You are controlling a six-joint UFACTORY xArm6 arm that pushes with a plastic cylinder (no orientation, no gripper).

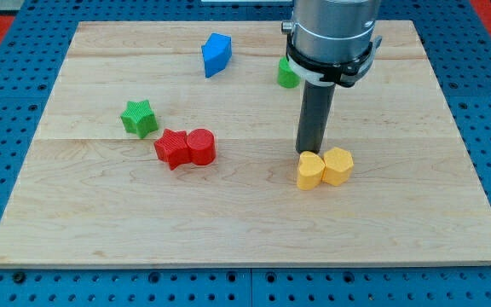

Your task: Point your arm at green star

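Camera view: my tip (311, 153) rests on the board (399, 222) just behind the two yellow blocks, touching or nearly touching the yellow heart (310, 170), with the yellow hexagon (337, 165) pressed against that heart on the view's right. The rod has no jaws and holds nothing; it can only push.

The green star (139, 118) sits well apart at the view's left, about mid-height on the board. Just beside it, toward the view's bottom right, lie the red star (171, 148) and the red cylinder (201, 146), which touch each other.

Likely trouble: a straight slide from here to the star runs close above the red pair, so a low line would probably clip the cylinder and shove both reds. Overshooting at the end would knock the star off its spot instead of merely pointing at it. Leaving carelessly could also drag the heart.

Count: two yellow, two red, one blue block (216, 54) near the view's top, and two green: the star and a green block (287, 72) half hidden behind the arm, shape unclear. Seven blocks in all.
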